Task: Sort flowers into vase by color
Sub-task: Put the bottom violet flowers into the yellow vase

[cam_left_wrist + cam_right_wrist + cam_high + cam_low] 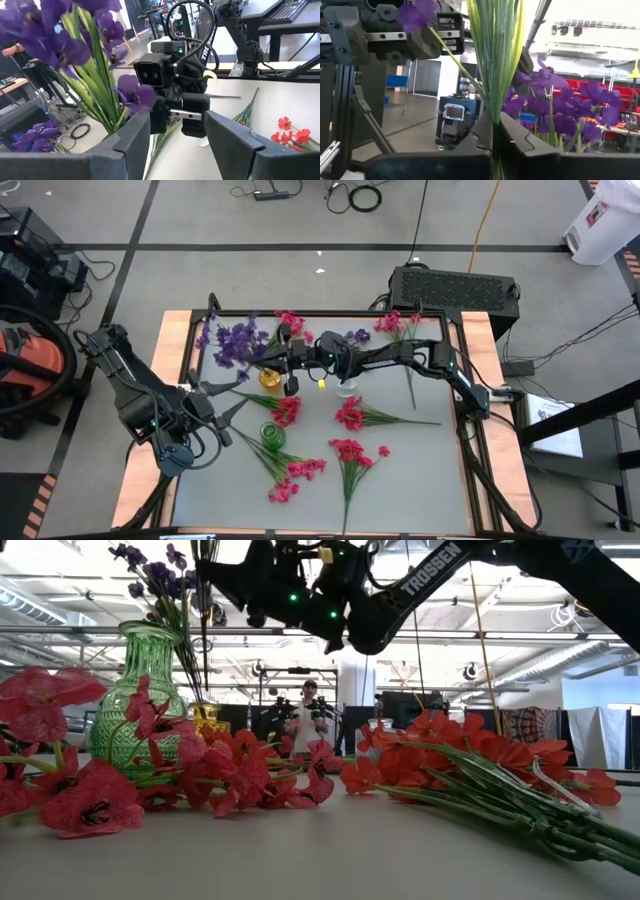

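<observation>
Clamped between the closed fingers of the right gripper (289,363) is a purple sprig (496,60), its bundle of thin green stems and leaves held upright with the blossom end uppermost, as the right wrist view shows. In the high view this gripper is seen over the far left part of the table (420,470), just beside the amber vase (269,377). The left gripper (237,390) is held with its fingers spread wide and nothing between them, close to the right gripper and pointed toward it.

A bunch of purple flowers (235,340) is seen at the amber vase, spreading toward the table's far left corner; whether every stem stands inside it cannot be told. The green glass vase (140,690) is ribbed and bulbous with a narrow neck; in the high view its round mouth (273,436) is seen, and what it holds cannot be told. A small clear glass (346,389) stands under the right arm.

Pink-red sprigs (355,416) lie flat on the smooth grey tabletop, well apart from one another: one with its stem running toward the right edge, one (348,450) with its stem toward the near edge, one (395,323) at the far edge with its stem toward the near side, and others (297,470) near the green vase. The petals look like soft fabric
</observation>
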Motion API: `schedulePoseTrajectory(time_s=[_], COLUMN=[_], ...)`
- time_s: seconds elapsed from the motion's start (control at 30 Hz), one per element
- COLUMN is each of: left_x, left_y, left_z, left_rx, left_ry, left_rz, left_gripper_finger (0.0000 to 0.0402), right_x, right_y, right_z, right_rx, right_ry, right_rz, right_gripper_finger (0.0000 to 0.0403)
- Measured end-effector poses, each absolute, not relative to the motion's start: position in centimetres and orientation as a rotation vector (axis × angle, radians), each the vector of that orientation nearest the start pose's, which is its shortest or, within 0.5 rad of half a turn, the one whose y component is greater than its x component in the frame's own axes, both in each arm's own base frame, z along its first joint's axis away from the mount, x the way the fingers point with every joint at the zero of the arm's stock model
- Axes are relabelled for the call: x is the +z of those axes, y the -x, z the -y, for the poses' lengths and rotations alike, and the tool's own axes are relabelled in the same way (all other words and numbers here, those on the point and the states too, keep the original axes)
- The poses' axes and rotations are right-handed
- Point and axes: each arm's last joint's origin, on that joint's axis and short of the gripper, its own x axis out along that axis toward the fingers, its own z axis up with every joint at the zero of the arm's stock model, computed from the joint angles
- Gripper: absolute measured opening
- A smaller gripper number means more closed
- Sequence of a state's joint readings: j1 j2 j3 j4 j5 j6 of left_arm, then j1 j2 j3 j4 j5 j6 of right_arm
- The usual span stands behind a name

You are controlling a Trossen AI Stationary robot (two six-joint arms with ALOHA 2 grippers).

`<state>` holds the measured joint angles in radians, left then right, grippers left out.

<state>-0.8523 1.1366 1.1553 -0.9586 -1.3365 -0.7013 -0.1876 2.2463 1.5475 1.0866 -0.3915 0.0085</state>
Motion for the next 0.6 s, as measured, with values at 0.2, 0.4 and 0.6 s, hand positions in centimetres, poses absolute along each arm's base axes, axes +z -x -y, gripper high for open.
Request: schedulePoseTrajectory(time_s=[0.2,0.4,0.6], left_x=[34.7,34.7,34.7], left_y=[-15.1,-15.1,-15.1], left_z=[13.0,13.0,13.0], left_rx=[0.553,0.553,0.553], left_ry=[-0.164,-0.164,-0.164], left_rz=[-0.247,-0.247,-0.248], left_gripper_finger=[0.0196,0.0196,0.0196], right_x=[21.5,21.1,21.0], right_y=[-49.7,-49.7,-49.7], right_z=[8.4,8.5,8.5], right_rx=[0.201,0.182,0.176], right_ry=[0.088,0.090,0.104], right_rz=[0.335,0.357,0.354], right_gripper_finger=[0.0002,0.0002,0.0002])
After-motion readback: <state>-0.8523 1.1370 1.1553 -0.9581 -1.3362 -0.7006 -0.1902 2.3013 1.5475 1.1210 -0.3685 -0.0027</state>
